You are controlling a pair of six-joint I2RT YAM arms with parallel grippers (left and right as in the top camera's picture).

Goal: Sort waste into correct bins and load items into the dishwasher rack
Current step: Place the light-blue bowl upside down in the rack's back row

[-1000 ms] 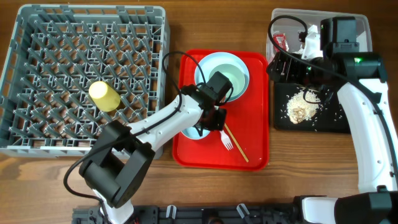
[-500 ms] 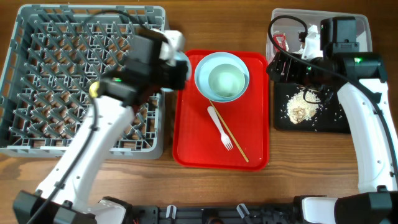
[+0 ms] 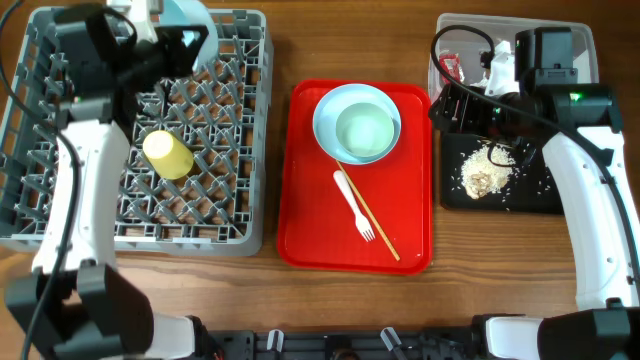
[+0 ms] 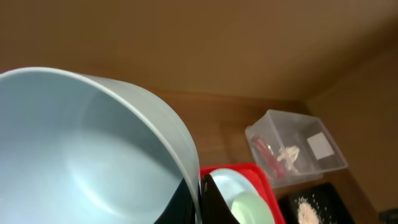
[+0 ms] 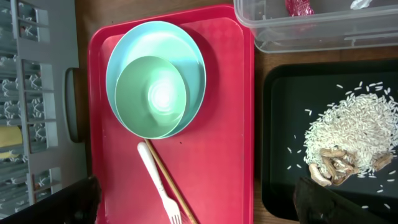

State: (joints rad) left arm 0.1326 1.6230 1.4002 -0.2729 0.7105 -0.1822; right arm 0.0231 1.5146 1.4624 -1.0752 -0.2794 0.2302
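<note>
My left gripper (image 3: pixel 172 40) is shut on the rim of a pale blue bowl (image 3: pixel 192 14) and holds it above the far edge of the grey-blue dishwasher rack (image 3: pixel 60 215). In the left wrist view the bowl (image 4: pixel 81 149) fills the left half of the frame, with the jaws (image 4: pixel 199 200) pinching its rim. A yellow cup (image 3: pixel 167 155) lies in the rack. On the red tray (image 3: pixel 410 240) sit a pale blue dish (image 3: pixel 330 105) holding a green bowl (image 3: pixel 362 130), a white fork (image 3: pixel 354 204) and a wooden stick (image 3: pixel 382 236). My right gripper (image 3: pixel 462 105) is open and empty between the red tray and the bins.
A clear tub (image 3: pixel 580 35) at the back right holds a red wrapper (image 3: pixel 452 68) and a white napkin (image 3: pixel 495 72). A black tray (image 3: pixel 540 200) in front of it holds rice scraps (image 3: pixel 487 172) with loose grains. The right arm reaches across both bins.
My left arm lifted the pale blue bowl off the red tray and carried it left to above the rack's far edge. The right arm has not moved.
</note>
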